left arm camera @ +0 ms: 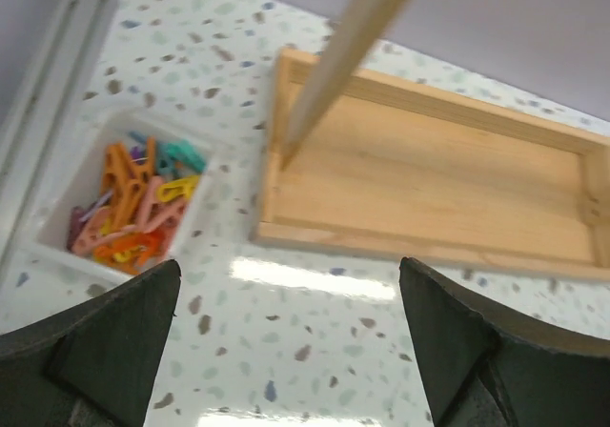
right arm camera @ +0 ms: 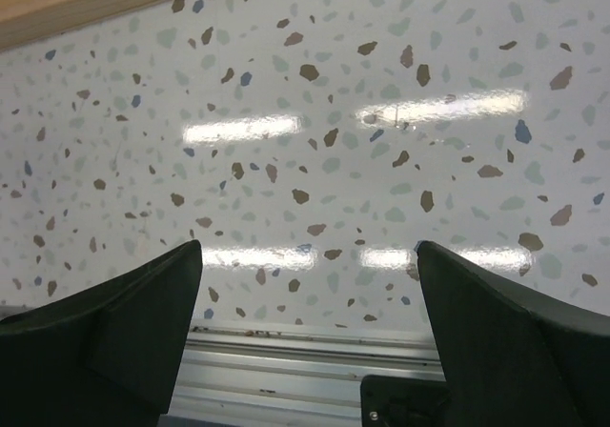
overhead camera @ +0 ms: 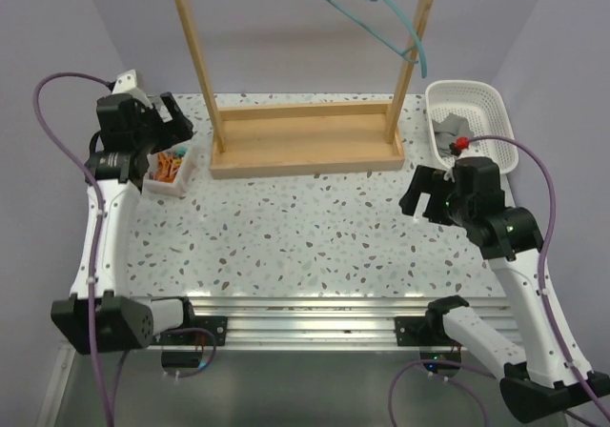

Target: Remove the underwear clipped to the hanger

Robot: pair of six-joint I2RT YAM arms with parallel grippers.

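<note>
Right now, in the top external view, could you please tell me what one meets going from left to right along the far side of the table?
Tub of coloured clips → wooden frame's tray → white basket, with the grey underwear lying in its left part.

Speckled tabletop [overhead camera: 305, 236] carries a tall wooden frame [overhead camera: 305, 139] at rear centre; a small white bin [overhead camera: 164, 187] of coloured clips [overhead camera: 170, 163] sits just left of the frame base; a white basket [overhead camera: 498, 98] stands at rear right.
</note>
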